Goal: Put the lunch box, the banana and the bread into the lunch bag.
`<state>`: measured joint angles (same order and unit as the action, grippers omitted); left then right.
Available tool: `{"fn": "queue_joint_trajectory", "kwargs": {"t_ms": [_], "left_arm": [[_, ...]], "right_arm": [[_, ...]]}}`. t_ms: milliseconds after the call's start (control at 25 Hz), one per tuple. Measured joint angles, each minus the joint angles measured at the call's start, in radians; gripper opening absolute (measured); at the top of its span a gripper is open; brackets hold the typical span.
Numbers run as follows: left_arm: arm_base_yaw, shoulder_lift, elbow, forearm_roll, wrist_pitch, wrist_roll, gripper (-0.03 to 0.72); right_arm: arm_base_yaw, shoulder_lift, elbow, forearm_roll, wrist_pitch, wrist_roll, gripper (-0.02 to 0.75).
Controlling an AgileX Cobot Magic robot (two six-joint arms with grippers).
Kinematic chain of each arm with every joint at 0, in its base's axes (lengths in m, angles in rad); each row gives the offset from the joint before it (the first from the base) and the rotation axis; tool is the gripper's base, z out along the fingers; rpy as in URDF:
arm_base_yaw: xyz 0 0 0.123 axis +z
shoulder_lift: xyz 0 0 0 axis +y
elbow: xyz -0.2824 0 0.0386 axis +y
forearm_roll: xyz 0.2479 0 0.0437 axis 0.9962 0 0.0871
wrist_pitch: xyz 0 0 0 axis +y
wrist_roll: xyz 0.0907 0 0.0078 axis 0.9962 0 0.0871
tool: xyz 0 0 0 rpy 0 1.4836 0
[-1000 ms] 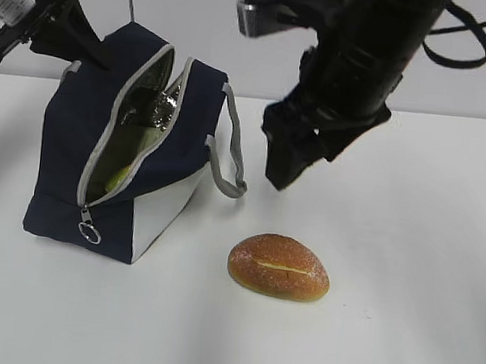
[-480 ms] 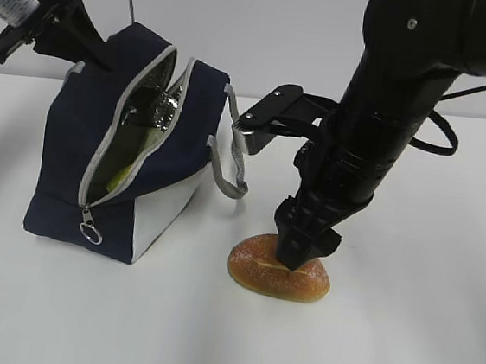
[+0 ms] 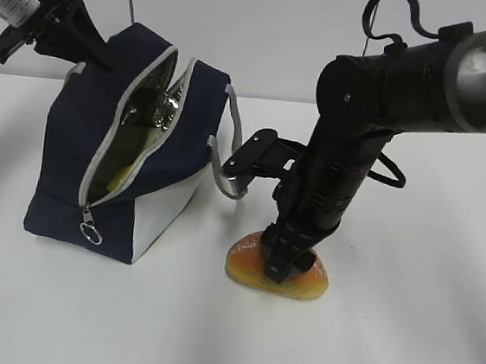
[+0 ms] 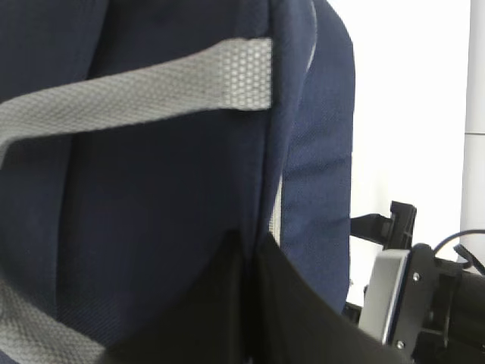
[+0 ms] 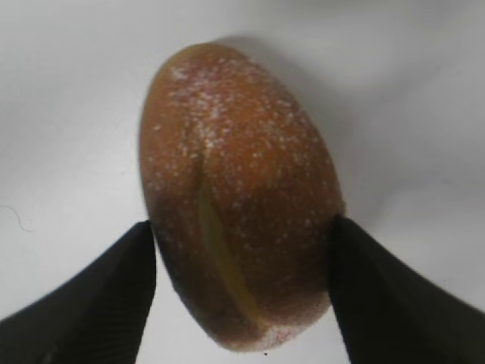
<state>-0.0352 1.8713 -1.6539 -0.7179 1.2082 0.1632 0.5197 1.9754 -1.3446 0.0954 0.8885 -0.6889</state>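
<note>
Right end effector (image 5: 241, 280) stands spread, fingers flanking the bread (image 5: 239, 189): light, crushable crust; grip across its width gently.

I'm looking at my right arm (image 3: 350, 158) and it's showing chunky matte-black joints with a bare silver tube section at the top, plus black cables looping off it; my left arm (image 3: 36, 4) is wearing a white printed label on black brackets
</note>
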Motion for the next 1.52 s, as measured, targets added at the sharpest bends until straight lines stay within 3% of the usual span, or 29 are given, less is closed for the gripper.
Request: {"fn": "queue_joint_trajectory", "kwargs": {"t_ms": [160,240,720,1000,1240,1520], "left_arm": [[-0.001,0.000,0.000,0.001,0.000,0.000,-0.003],[-0.001,0.000,0.000,0.001,0.000,0.000,-0.003],[-0.001,0.000,0.000,0.001,0.000,0.000,-0.003],[-0.001,0.000,0.000,0.001,-0.002,0.000,-0.003],[-0.001,0.000,0.000,0.000,-0.002,0.000,-0.003],[-0.001,0.000,0.000,-0.016,-0.001,0.013,-0.003]], "right_arm": [[0.000,0.006,-0.002,-0.003,-0.002,-0.002,0.378],[0.000,0.001,-0.002,0.001,0.004,-0.002,0.343],[0.004,-0.220,-0.003,0.008,0.177,-0.002,0.322],[0.004,-0.320,-0.153,0.023,0.194,0.039,0.321],[0.004,-0.309,-0.242,0.197,-0.012,0.075,0.321],[0.004,-0.186,-0.245,0.491,-0.290,0.077,0.321]]}}
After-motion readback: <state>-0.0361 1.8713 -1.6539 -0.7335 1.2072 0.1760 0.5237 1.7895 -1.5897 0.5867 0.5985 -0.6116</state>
